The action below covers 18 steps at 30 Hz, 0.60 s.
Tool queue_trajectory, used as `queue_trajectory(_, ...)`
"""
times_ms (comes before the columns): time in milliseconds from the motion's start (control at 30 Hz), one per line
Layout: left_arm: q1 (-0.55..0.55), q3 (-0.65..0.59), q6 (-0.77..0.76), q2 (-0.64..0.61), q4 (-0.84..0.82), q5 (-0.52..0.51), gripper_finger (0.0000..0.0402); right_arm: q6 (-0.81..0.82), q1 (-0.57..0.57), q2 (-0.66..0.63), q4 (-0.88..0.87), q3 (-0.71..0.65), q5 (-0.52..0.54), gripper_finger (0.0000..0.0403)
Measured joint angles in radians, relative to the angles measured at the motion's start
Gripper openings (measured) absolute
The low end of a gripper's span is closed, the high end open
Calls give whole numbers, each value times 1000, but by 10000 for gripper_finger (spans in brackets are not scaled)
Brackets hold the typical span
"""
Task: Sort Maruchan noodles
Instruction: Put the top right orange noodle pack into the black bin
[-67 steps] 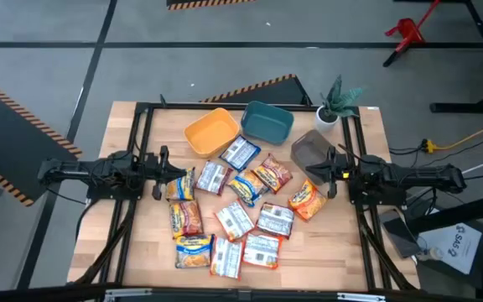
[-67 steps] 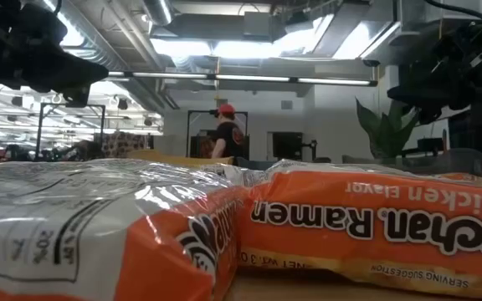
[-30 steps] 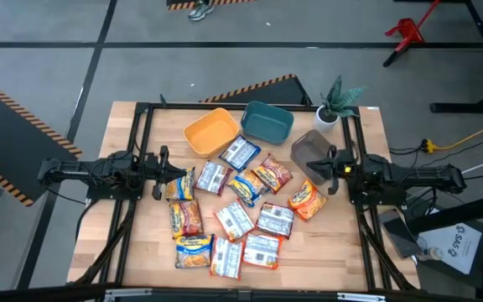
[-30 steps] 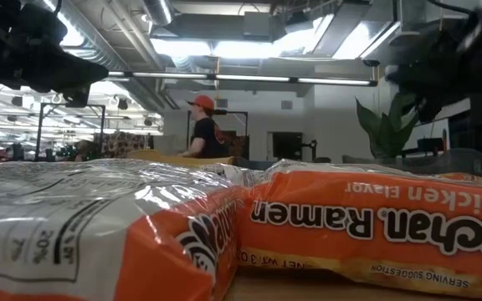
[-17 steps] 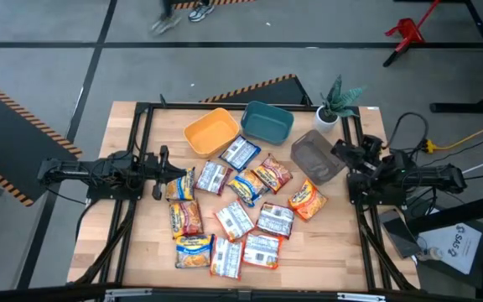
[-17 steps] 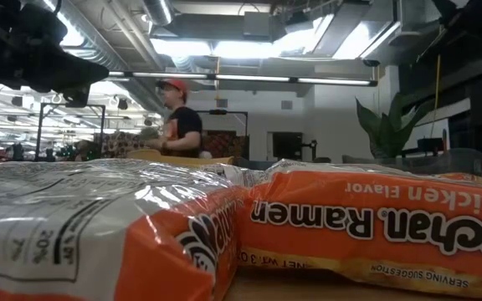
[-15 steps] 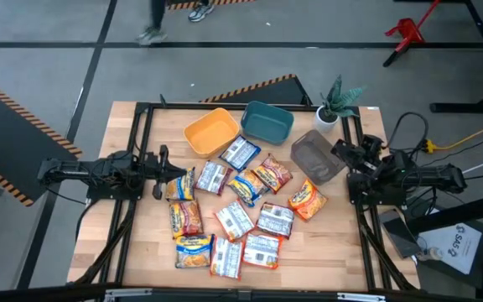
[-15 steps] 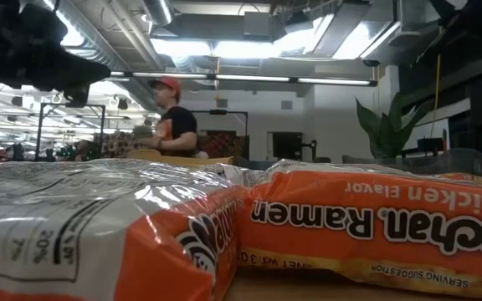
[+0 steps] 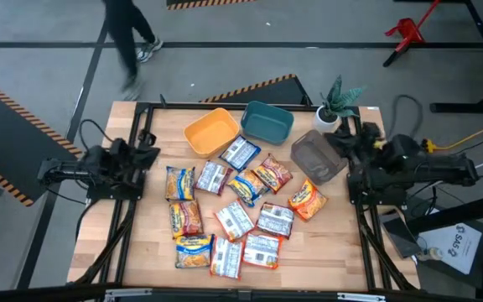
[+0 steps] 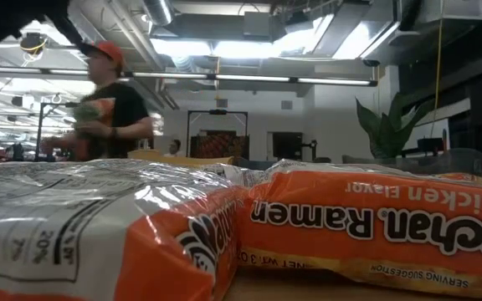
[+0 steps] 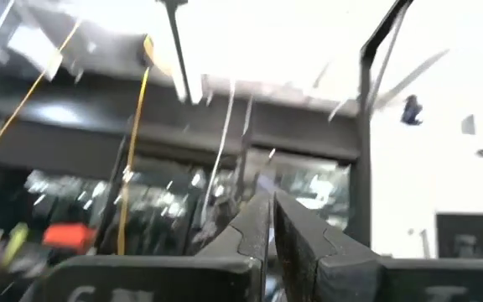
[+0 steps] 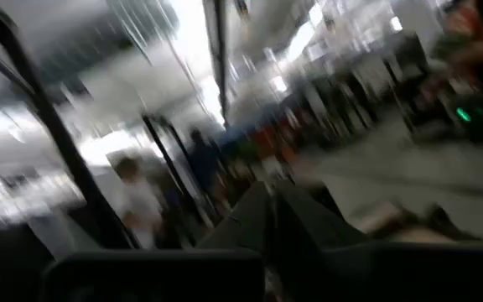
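In the low view, an orange noodle packet (image 10: 375, 242) lay right up against the camera, and its print stood upside down: white letters read "Ramen" after a cut-off "...chan", with "Chicken Flavor" in small letters beside that and "Serving Suggestion" along the yellow edge. To the left of it, a white packet (image 10: 74, 226) touching it carried "20%" and "7%" in a black-lined table. From above, the packet labels were too small to read.

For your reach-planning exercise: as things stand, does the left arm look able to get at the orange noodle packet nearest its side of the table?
Probably yes. The left gripper is shut, empty and pulled back at the table's left edge; that noodle packet lies flat and uncovered, with bare wood between.
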Motion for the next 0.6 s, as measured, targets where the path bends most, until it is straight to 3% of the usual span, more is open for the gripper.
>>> queue_trajectory(200,0,0,-66,0,197,18,15,42,0,229,-450,255,-56,95)
queue_trajectory(400,0,58,-87,0,223,-46,15,164,1,408,-762,381,-244,157)
queue_trajectory(467,0,123,-91,1,56,-91,15,188,1,458,-831,390,-314,165)
queue_trajectory(600,0,319,-134,89,-492,-173,16,209,7,526,-953,390,-395,167)
